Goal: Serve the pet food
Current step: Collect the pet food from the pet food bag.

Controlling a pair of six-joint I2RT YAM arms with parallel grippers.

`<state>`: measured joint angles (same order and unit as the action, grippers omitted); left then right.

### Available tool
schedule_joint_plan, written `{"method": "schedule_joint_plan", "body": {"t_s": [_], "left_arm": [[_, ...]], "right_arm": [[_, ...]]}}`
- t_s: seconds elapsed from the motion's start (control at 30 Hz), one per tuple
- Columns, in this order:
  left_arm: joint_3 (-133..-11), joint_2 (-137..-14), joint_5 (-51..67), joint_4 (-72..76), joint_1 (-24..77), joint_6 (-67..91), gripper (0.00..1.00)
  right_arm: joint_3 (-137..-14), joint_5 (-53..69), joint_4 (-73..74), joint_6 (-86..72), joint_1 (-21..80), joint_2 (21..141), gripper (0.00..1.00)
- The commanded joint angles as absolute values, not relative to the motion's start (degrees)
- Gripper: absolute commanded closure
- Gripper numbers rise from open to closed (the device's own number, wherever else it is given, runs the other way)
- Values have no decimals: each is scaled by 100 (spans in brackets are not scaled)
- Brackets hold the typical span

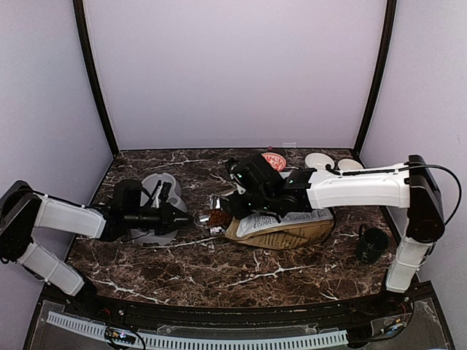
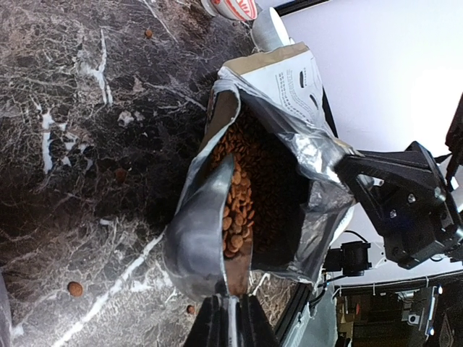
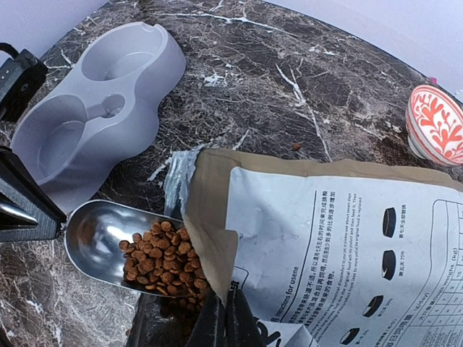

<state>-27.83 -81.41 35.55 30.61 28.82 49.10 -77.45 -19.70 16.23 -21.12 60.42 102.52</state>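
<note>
The dark counter (image 1: 182, 270) holds everything. A big bag (image 1: 292, 235) lies on its side in the middle, with its open mouth facing left. Left of the bag sits a grey double bowl (image 3: 101, 108), a little way from the mouth. A red and white dish (image 3: 434, 123) stands at the back. A black cup (image 1: 372, 244) stands far to the right.

A shiny scoop (image 3: 101, 238) has its tip in the bag's mouth. The left end effector (image 2: 228, 322) seems closed tight on the scoop's handle, though the handle is mostly hidden. The right end effector (image 3: 224, 318) is pinched shut on the top edge of the bag's mouth.

The pet food (image 3: 163, 256) is a small heap of brown bits in the scoop, right at the mouth. More of it lies inside the bag. A few loose bits (image 2: 75, 288) lie on the counter near the bag.
</note>
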Motion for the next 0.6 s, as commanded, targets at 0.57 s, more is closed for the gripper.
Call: {"method": "schedule_joint_plan", "body": {"t_s": [0.57], "left_arm": [[-2094, -7849, 4652, 5598, 2510, 5854, 100]], "right_arm": [[-7619, -2013, 1169, -2337, 5709, 9760, 100]]}}
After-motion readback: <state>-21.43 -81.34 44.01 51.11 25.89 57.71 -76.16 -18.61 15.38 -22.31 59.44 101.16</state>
